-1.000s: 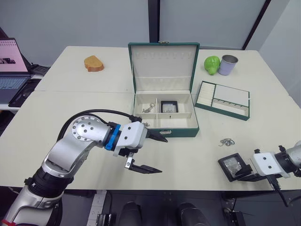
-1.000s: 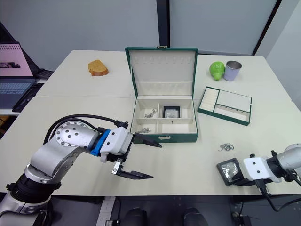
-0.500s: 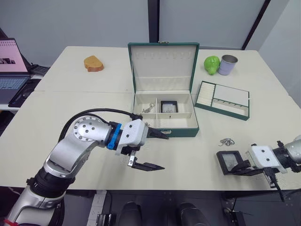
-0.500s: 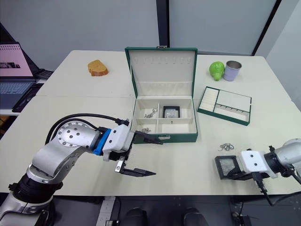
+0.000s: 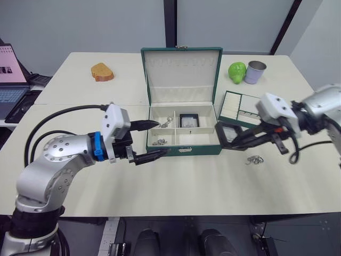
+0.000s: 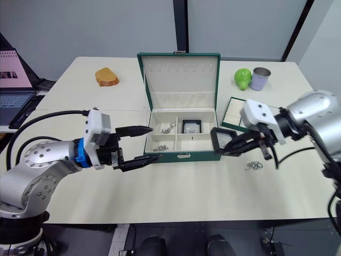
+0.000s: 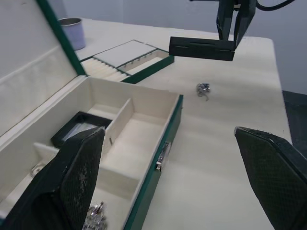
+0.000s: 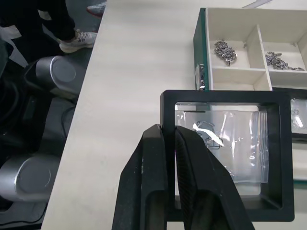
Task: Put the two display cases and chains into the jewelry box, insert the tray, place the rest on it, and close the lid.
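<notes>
Case (image 6: 223, 140) contents are blurred by its clear top, jewelry unreadable. It is clamped by the right gripper (image 6: 230, 149) — raised since 1 s ago from the table edge to beside the jewelry box (image 6: 182, 141). Left gripper (image 6: 139, 144) is spread wide, empty.

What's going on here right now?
The right gripper is shut on a display case, holding it in the air just beside the right end of the open jewelry box. The other case and two chains already sit in the box's compartments. One more chain lies on the table, and the tray waits to the box's right. The left gripper hovers open at the box's left front corner.
</notes>
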